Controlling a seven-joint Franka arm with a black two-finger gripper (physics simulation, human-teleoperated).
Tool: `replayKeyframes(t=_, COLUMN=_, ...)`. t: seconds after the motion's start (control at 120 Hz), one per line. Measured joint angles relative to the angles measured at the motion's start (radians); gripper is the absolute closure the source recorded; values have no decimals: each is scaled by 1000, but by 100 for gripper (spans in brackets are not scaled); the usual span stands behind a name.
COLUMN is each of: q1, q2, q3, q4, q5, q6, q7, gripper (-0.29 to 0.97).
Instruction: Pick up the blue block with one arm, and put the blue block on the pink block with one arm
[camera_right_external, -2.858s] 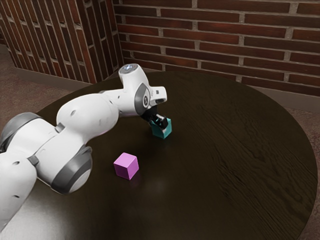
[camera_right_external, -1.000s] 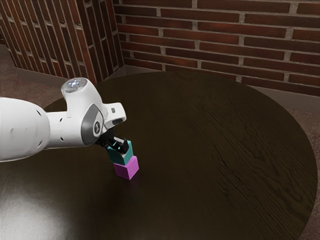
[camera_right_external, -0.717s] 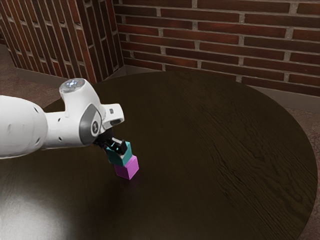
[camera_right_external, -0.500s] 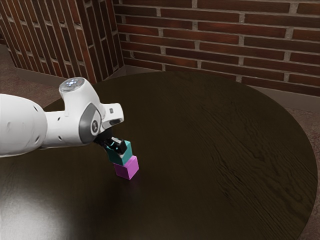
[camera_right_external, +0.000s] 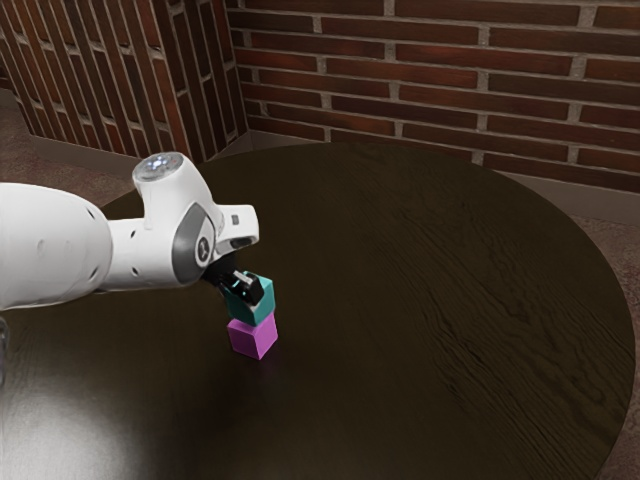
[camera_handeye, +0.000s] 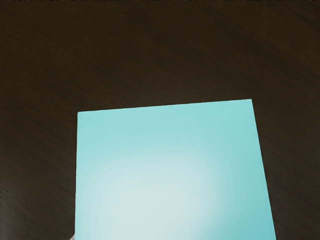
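The black two-finger gripper (camera_right_external: 241, 286) is closed narrowly on the small teal-blue block (camera_right_external: 261, 302), pinching its upper part from two sides. The block sits on, or just over, the small pink block (camera_right_external: 252, 338), and is set slightly toward two o'clock of it rather than squarely on top. I cannot confirm contact between them. Both lie at about eight o'clock from the centre of the round dark wooden table (camera_right_external: 450, 280). If the fingers open with that offset, or drag on leaving, the teal-blue block could tip or slide off. Pressing down might shove the pink block aside.
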Motion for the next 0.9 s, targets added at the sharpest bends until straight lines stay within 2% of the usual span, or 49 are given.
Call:
replayKeyframes(t=0.225, q1=-30, q2=4, q3=3, q4=-20, q5=-12, q6=2, q7=15, gripper=42)
replayKeyframes(t=0.367, q1=-66, q2=3, q3=54, q4=-52, q5=-20, q6=2, q7=20, gripper=42)
replayKeyframes(t=0.9, q1=-47, q2=2, q3=59, q4=-26, q5=-21, q6=8, q7=34, gripper=43)
